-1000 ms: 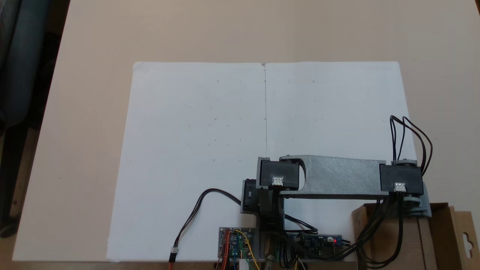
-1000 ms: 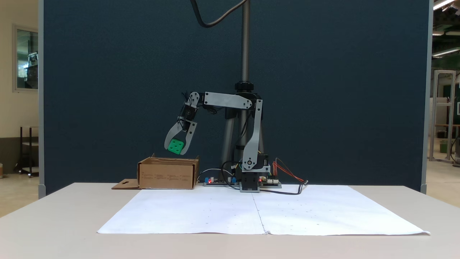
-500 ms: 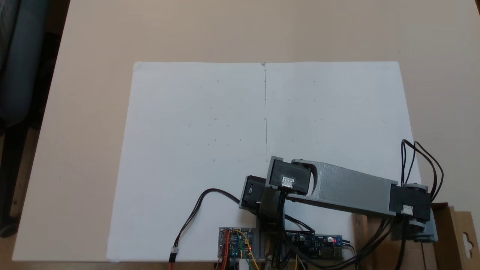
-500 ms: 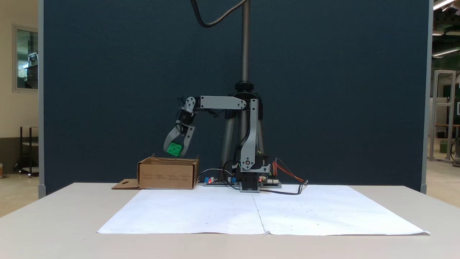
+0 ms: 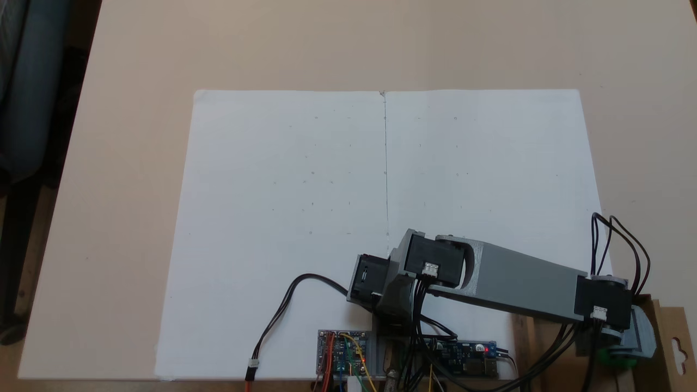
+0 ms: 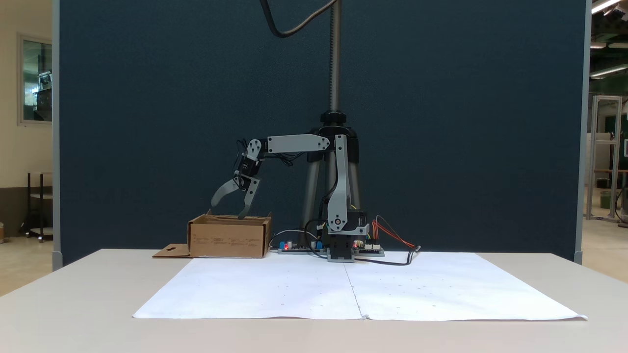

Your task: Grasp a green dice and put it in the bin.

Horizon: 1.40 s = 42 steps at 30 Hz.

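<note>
The bin (image 6: 228, 240) is a low brown cardboard box standing right of the arm's base, with its slotted flap (image 6: 171, 251) flat on the table. My gripper (image 6: 227, 210) hangs just above the bin's opening, open, its two grey jaws spread with nothing between them. In a fixed view from above, the bin (image 5: 661, 337) lies at the bottom right corner. There a sliver of the green dice (image 5: 611, 357) shows under the wrist, inside the bin. From the side, the bin's wall hides the dice.
A large white paper sheet (image 5: 305, 207) covers the table's middle. Circuit boards (image 5: 343, 348) and loose wires (image 5: 283, 310) sit around the arm's base (image 6: 343, 245). A camera pole (image 6: 335, 59) rises behind the base, in front of a dark blue partition.
The arm swung further over the bin and lowered slightly. The gripper, which held the green dice, has opened, and the dice has dropped into the bin.
</note>
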{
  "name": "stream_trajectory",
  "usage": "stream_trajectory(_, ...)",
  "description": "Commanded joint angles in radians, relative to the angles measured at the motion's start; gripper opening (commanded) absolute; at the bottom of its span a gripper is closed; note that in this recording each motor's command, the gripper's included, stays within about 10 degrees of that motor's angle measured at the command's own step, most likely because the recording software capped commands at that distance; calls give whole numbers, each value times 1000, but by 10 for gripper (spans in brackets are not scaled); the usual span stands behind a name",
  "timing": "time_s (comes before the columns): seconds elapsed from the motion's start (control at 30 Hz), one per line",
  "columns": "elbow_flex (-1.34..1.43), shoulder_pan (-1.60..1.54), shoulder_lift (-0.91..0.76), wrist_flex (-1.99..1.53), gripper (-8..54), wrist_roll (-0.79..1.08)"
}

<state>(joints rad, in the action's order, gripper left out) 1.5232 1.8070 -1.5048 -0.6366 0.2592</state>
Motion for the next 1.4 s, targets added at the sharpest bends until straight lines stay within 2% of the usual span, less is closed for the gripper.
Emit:
stream_trajectory(0.0,-6,18,-26,49,408,95)
stream_trajectory(0.2,-12,-31,-61,52,408,-8)
stream_trajectory(0.53,-14,-446,-218,41,410,-301)
stream_trajectory(0.73,-14,-778,-307,43,411,-311)
stream_trajectory(0.87,-14,-1022,-344,46,435,-310)
stream_trajectory(1.37,-2,-1724,-368,109,437,-325)
